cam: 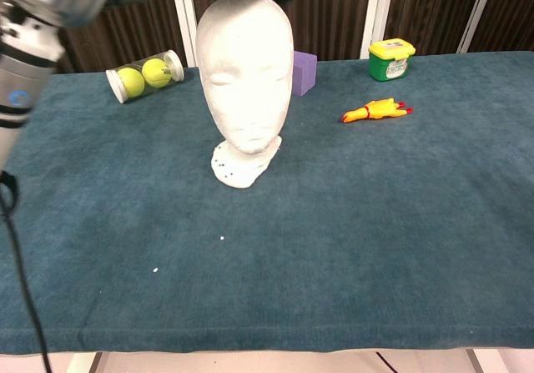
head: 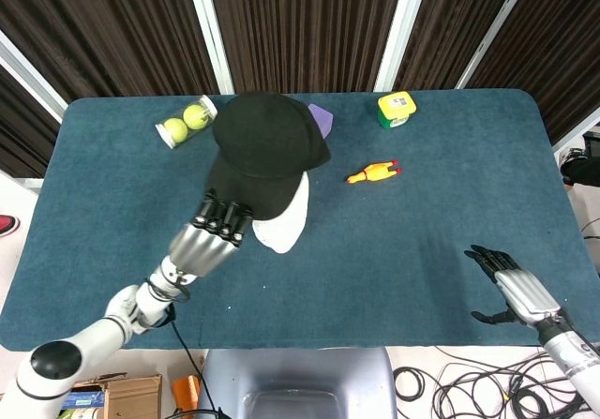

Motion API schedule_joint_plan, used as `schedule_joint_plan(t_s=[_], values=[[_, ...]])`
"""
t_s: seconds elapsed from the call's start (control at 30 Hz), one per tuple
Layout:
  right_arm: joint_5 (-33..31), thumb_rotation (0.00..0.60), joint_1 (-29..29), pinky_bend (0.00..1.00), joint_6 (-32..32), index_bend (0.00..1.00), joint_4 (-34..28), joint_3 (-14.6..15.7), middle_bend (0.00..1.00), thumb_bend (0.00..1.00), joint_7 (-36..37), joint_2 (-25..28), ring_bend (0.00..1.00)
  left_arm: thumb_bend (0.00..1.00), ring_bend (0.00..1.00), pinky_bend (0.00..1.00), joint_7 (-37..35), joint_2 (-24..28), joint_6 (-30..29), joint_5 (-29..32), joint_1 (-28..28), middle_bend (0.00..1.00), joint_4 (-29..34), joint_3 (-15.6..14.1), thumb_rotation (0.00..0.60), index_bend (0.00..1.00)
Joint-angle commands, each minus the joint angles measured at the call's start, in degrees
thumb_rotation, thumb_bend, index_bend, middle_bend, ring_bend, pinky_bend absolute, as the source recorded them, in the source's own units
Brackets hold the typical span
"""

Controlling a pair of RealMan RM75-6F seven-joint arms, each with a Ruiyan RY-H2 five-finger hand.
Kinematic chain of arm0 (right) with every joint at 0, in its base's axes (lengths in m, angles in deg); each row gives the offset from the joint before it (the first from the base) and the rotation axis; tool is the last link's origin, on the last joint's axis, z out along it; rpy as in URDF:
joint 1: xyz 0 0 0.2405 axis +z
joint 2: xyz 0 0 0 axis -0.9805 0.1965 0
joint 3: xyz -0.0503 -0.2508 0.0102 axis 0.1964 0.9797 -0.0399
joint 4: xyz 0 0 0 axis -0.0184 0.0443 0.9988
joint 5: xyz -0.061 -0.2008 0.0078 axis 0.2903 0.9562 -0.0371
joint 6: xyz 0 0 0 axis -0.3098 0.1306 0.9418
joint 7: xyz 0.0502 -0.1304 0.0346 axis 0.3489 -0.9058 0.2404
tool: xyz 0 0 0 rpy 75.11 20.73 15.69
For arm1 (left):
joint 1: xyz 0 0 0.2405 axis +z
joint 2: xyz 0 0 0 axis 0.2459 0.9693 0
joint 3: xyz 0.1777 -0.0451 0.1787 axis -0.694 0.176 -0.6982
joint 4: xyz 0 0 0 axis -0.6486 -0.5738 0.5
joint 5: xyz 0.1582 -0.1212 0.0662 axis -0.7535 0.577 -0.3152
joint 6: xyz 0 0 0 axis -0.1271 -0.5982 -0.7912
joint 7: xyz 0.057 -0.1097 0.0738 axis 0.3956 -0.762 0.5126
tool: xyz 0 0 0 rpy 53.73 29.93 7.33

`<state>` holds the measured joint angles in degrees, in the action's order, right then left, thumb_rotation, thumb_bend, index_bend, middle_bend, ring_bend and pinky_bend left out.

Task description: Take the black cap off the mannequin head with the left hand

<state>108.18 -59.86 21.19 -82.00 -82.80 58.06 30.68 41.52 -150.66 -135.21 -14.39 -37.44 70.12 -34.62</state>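
now my left hand [head: 221, 220] holds the black cap [head: 265, 152] by its stiff brim; light, floppy crown, clear of mannequin head [cam: 244, 73].

No legible text anywhere; label on green-and-yellow tub [head: 397, 109] too small to read.
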Motion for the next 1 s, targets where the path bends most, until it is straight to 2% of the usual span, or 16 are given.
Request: schedule_joint_plan(t_s=[0.03, 0.1, 0.27, 0.53, 0.6, 0.63, 0.73, 0.8, 0.83, 0.9, 0.97, 1.0], values=[[0.1, 0.600, 0.0, 0.00, 0.0, 0.00, 0.0, 0.0, 0.00, 0.12, -0.1, 0.0, 0.00, 0.62, 0.83, 0.56, 0.7, 4.3, -0.5, 1.3, 4.6, 0.84, 1.4, -1.3, 0.600, 0.77], [0.2, 0.600, 0.1, 0.00, 0.0, 0.00, -0.1, 0.0, 0.00, 0.12, -0.3, -0.1, 0.00, 0.62, 0.83, 0.56, -0.5, 5.3, -0.5, 2.3, 6.9, 0.84, 0.8, -1.9, 0.600, 0.77], [0.2, 0.600, 0.3, 0.00, -0.4, 0.00, -0.8, 0.1, 0.00, 0.12, -1.5, -0.3, 0.00, 0.62, 0.83, 0.56, -5.0, 5.0, 1.5, 5.6, 12.1, 0.84, -5.5, -2.9, 0.600, 0.77], [-0.8, 0.600, 0.5, 0.00, -1.2, 0.00, -2.3, -0.2, 0.00, 0.12, -4.8, -0.5, 0.00, 0.57, 0.82, 0.57, -13.5, -1.7, 3.8, 5.8, 18.9, 0.81, -18.3, -7.4, 0.600, 0.75], [-0.9, 0.600, 0.5, 0.00, -1.2, 0.00, -2.8, -0.2, 0.00, 0.12, -5.4, -0.5, 0.00, 0.54, 0.82, 0.58, -14.7, -3.3, 4.9, 5.7, 20.5, 0.79, -20.5, -8.4, 0.600, 0.70], [-0.9, 0.600, 0.4, 0.00, -1.2, 0.00, -3.1, -0.1, 0.00, 0.12, -5.6, -0.4, 0.00, 0.52, 0.80, 0.58, -15.6, -4.3, 6.1, 5.9, 22.0, 0.76, -21.3, -9.0, 0.600, 0.64], [-0.5, 0.600, 0.3, 0.00, -0.9, 0.00, -3.6, 0.1, 0.00, 0.12, -5.4, 0.3, 0.00, 0.44, 0.68, 0.58, -18.8, -6.2, 8.9, 6.7, 26.0, 0.59, -21.7, -10.1, 0.600, 0.35], [-0.5, 0.600, 0.1, 0.00, -0.4, 0.00, -3.7, 0.1, 0.00, 0.12, -5.4, 0.8, 0.00, 0.40, 0.57, 0.53, -19.6, -7.0, 10.2, 6.7, 28.5, 0.44, -22.3, -11.2, 0.600, 0.19], [-0.5, 0.600, 0.0, 0.00, -0.2, 0.00, -3.8, 0.1, 0.00, 0.12, -5.4, 1.0, 0.00, 0.38, 0.47, 0.49, -19.8, -7.2, 10.7, 6.6, 29.4, 0.33, -22.4, -11.7, 0.600, 0.09], [-0.4, 0.600, -0.2, 0.00, 0.1, 0.00, -4.0, 0.1, 0.00, 0.12, -5.2, 1.3, 0.00, 0.34, 0.31, 0.40, -20.6, -7.7, 11.6, 6.8, 31.1, 0.17, -22.0, -12.2, 0.600, 0.01], [-0.2, 0.600, -0.3, 0.00, 0.4, 0.00, -4.1, 0.2, 0.00, 0.12, -5.0, 1.5, 0.00, 0.31, 0.15, 0.32, -22.4, -7.8, 12.6, 7.0, 33.1, 0.04, -20.8, -12.9, 0.600, 0.00], [-0.1, 0.600, -0.4, 0.00, 0.5, 0.00, -4.1, 0.2, 0.00, 0.12, -5.0, 1.6, 0.00, 0.30, 0.10, 0.29, -23.3, -7.7, 13.0, 6.9, 33.8, 0.01, -20.2, -13.3, 0.600, 0.00]])
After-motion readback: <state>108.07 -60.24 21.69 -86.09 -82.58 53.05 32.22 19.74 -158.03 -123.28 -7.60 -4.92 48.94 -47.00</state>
